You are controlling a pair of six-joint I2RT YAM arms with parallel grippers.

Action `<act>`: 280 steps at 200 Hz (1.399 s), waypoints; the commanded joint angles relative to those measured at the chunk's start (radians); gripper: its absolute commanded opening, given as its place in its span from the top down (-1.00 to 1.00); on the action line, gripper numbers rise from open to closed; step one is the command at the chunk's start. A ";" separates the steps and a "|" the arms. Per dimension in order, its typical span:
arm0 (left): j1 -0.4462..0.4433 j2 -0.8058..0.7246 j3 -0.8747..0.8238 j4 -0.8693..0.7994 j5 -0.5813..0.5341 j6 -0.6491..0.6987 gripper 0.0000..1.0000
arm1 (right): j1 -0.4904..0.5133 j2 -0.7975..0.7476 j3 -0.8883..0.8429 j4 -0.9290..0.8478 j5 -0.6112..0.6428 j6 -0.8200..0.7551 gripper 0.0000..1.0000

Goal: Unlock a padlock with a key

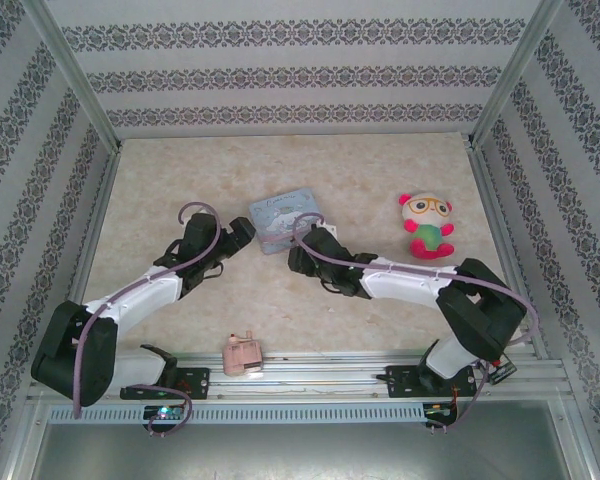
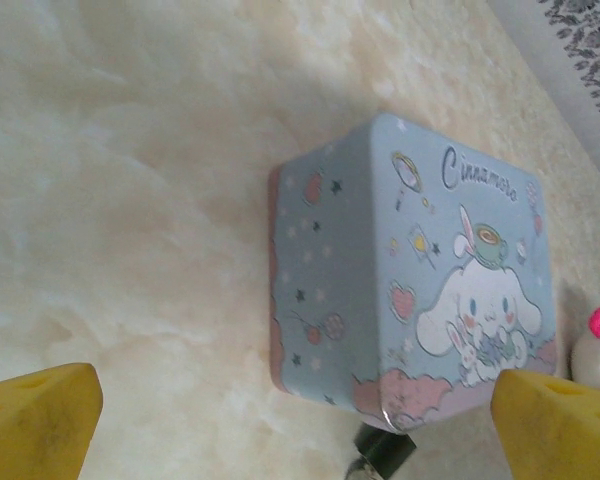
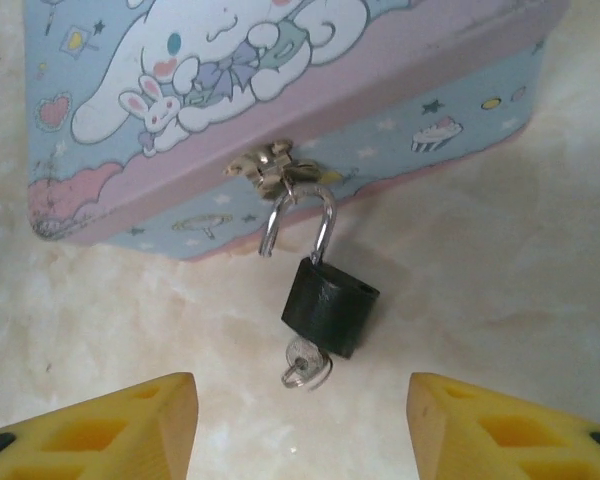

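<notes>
The small black padlock [image 3: 330,305] hangs by its silver shackle [image 3: 298,225] from the clasp of the blue cartoon tin [image 3: 280,110]. One leg of the shackle stands free of the body. The grey key [image 3: 308,365], with its ring, sticks out of the padlock's underside. My right gripper [image 3: 300,430] is open just in front of the key, its yellow fingers [image 3: 110,430] apart and touching nothing. My left gripper [image 2: 295,425] is open beside the tin [image 2: 410,270], with the padlock's dark body [image 2: 385,452] just past the tin's corner. From above, both grippers [image 1: 242,232] [image 1: 298,255] flank the tin [image 1: 285,220].
A plush panda [image 1: 427,227] sits to the right of the tin. A pink plastic toy [image 1: 242,353] lies at the near edge by the metal rail [image 1: 310,375]. Patterned walls enclose the marbled tabletop [image 1: 280,170] on three sides.
</notes>
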 commanded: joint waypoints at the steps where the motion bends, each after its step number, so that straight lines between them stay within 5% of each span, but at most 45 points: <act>1: 0.028 0.003 0.065 -0.069 -0.004 0.080 -0.99 | 0.002 0.066 0.076 -0.145 0.078 -0.002 -0.21; 42: 0.056 0.093 0.181 -0.176 0.009 0.164 -0.99 | 0.000 0.161 0.187 -0.219 0.086 -0.029 -0.32; 133: 0.073 0.263 0.283 -0.127 0.104 0.194 -0.99 | -0.010 0.331 0.330 -0.305 0.069 -0.056 -0.31; 280: 0.048 0.311 0.312 -0.195 0.037 0.261 -0.99 | -0.058 0.300 0.236 -0.260 -0.004 -0.068 0.14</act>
